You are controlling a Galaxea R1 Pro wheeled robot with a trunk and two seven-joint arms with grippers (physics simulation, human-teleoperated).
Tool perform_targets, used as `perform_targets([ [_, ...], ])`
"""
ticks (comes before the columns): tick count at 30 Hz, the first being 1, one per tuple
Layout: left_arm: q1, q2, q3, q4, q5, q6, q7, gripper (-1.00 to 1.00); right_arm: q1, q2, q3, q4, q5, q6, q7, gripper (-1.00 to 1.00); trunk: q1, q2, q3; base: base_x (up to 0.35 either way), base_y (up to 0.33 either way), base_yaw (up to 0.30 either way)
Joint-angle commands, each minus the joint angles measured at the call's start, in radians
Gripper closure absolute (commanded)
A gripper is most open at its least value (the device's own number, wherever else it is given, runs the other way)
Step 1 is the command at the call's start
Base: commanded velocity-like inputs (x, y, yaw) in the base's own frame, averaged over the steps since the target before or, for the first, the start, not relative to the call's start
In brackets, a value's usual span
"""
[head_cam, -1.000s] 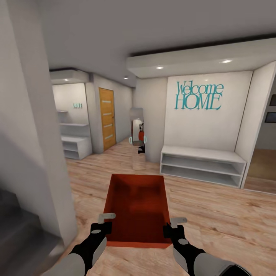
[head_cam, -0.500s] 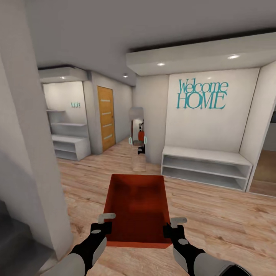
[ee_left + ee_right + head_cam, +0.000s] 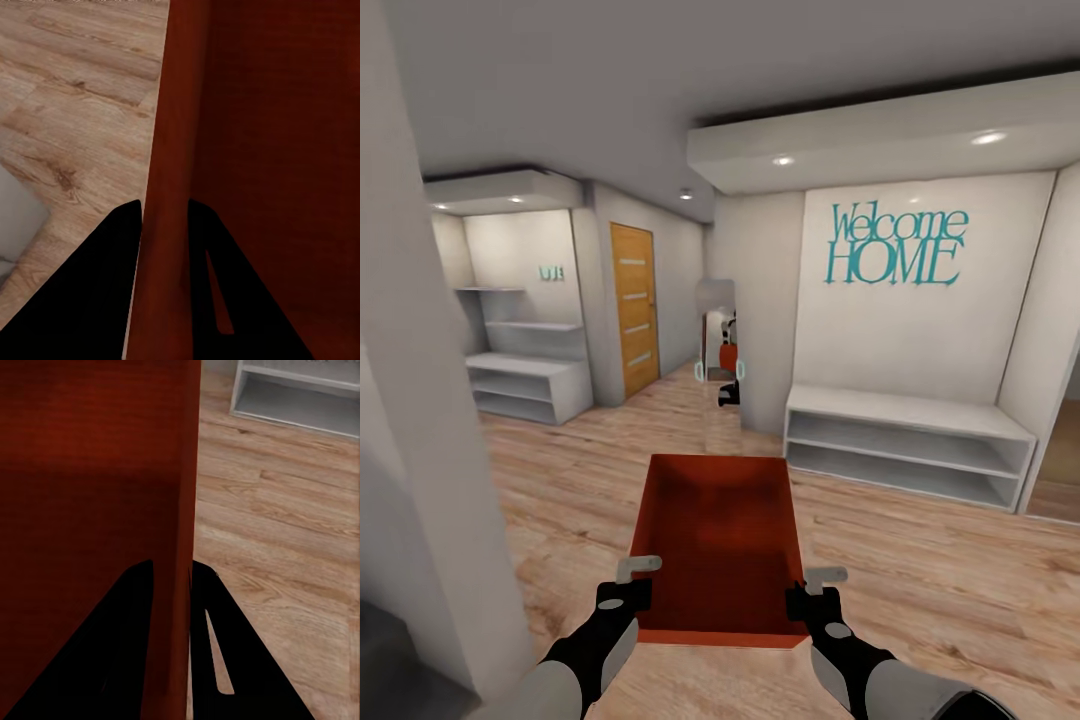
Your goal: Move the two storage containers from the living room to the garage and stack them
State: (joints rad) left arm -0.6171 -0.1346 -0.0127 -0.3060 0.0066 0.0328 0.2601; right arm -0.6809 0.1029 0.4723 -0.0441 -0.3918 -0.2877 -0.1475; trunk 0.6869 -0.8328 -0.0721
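1. The hallway comes first: pale wood-plank floor, smooth white walls, a low white shelf bench under teal lettering, a tall mirror, and an orange-brown wooden door with glass slits; none of it is bare concrete, so I judge the garage not yet reached.
2. One orange-red bin hangs in front of the robot, clear of the planks; it is rectangular and open-topped, with low wood-grained walls; the setting-down and stacking both remain to do.
3. The left gripper pinches the bin's left wall, one dark finger on each face; the right gripper clamps the right wall likewise; both fasten near the end closest to the robot.
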Motion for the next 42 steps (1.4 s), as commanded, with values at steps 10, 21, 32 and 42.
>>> perform_targets([
  [10,-0.001,0.007,0.025,-0.033,-0.019,0.005,0.008,1.00,0.000,0.000,-0.011,0.001,-0.007,-0.001,0.002,1.00,0.001,-0.001,-0.002,0.322,0.000,0.000],
  [21,-0.001,0.007,0.025,-0.033,-0.019,0.004,0.008,1.00,0.000,0.000,-0.010,0.001,-0.007,-0.001,0.002,1.00,0.001,-0.001,-0.002,0.322,0.000,0.000],
  [32,-0.001,0.007,0.025,-0.033,-0.019,0.004,0.008,1.00,0.000,0.000,-0.010,0.001,-0.007,-0.001,0.002,1.00,0.001,-0.001,-0.002,0.322,0.000,0.000],
  [42,-0.001,0.007,0.025,-0.033,-0.019,0.005,0.008,1.00,0.000,0.000,-0.011,0.001,-0.007,-0.001,0.001,1.00,0.001,-0.001,-0.002,0.322,0.000,0.000],
])
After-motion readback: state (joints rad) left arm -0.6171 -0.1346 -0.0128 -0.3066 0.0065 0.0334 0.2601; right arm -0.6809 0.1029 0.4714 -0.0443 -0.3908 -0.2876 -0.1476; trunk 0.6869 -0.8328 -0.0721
